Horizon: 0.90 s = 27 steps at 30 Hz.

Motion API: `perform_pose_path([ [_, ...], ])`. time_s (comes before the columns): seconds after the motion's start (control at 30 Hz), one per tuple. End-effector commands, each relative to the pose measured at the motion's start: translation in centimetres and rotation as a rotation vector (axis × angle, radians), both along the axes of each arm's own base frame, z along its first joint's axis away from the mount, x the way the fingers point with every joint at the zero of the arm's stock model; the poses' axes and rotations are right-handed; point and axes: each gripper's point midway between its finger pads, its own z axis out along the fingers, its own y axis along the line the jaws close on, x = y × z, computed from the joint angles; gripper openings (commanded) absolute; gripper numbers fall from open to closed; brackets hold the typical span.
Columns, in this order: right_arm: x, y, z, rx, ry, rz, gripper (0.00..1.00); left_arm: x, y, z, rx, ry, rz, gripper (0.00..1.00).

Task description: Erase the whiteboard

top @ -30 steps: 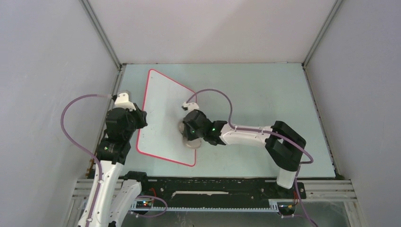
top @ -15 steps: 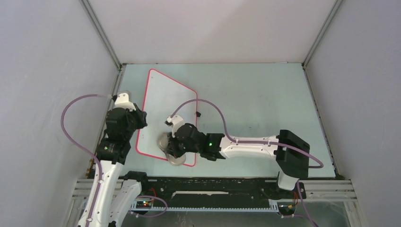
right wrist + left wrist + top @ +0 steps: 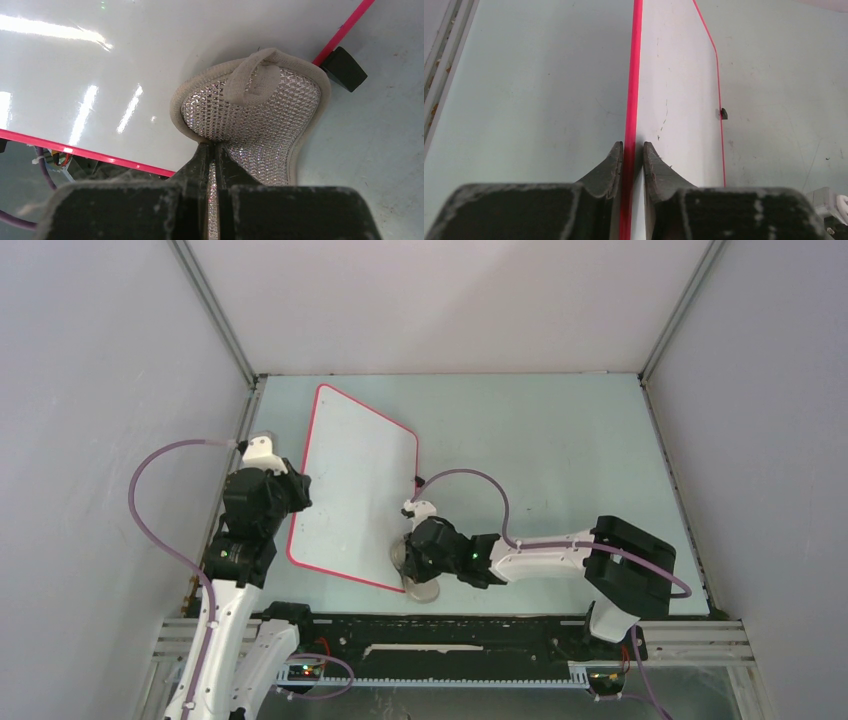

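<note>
My right gripper (image 3: pixel 214 148) is pinched tight on the middle of the grey cloth pad (image 3: pixel 250 117), so the pad lies flat under me for wiping. It straddles the near right corner of the whiteboard (image 3: pixel 90 70), partly on the table (image 3: pixel 380 150), just beside a black clip (image 3: pixel 344 69). My left gripper (image 3: pixel 633 150) clamps the red rim (image 3: pixel 632 75) on the board's left edge. I judge that steadies it against sliding.

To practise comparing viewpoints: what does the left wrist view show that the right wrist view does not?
Left wrist only: the left gripper shut on the whiteboard, at its red rim. Right wrist only: the right gripper shut on the grey cloth pad, lying across the board's edge. Both: the whiteboard, a black clip on its edge, the table.
</note>
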Motion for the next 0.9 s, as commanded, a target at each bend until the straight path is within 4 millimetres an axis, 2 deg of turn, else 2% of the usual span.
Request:
perform_pose_path([
  [0.0, 0.2, 0.4, 0.1, -0.021, -0.007, 0.015, 0.0, -0.9, -0.9, -2.3, -0.009, 0.086, -0.047, 0.0],
  [0.2, 1.0, 6.7, 8.9, 0.142, -0.143, 0.112, 0.0, -0.9, -0.8, -2.2, -0.004, 0.086, -0.041, 0.0],
  [0.27, 1.2, 7.9, 10.6, 0.177, -0.163, 0.136, 0.0, -0.9, -0.8, -2.3, -0.004, 0.087, -0.039, 0.0],
  [0.33, 1.4, 8.4, 11.1, 0.198, -0.155, 0.143, 0.0, -0.9, -0.8, -2.2, -0.004, 0.086, -0.041, 0.0],
  [0.4, 1.6, 8.3, 9.8, 0.183, -0.112, 0.14, 0.0, -0.9, -0.8, -2.2, -0.004, 0.085, -0.04, 0.0],
  [0.5, 2.0, 6.4, 5.9, 0.085, -0.048, 0.103, 0.0, -0.9, -0.8, -2.2, -0.005, 0.084, -0.042, 0.0],
  [0.67, 2.3, 1.2, 0.0, 0.005, 0.044, 0.001, 0.0, -1.0, -0.9, -2.1, -0.009, 0.08, -0.05, 0.0],
  [0.77, 1.5, -2.9, -3.5, -0.074, 0.099, -0.056, 0.0, -1.0, -1.0, -2.1, -0.01, 0.08, -0.053, 0.0],
  [0.87, 1.4, -4.6, -4.6, -0.123, 0.082, -0.093, 0.0, -0.9, -1.1, -2.0, -0.013, 0.078, -0.055, 0.0],
])
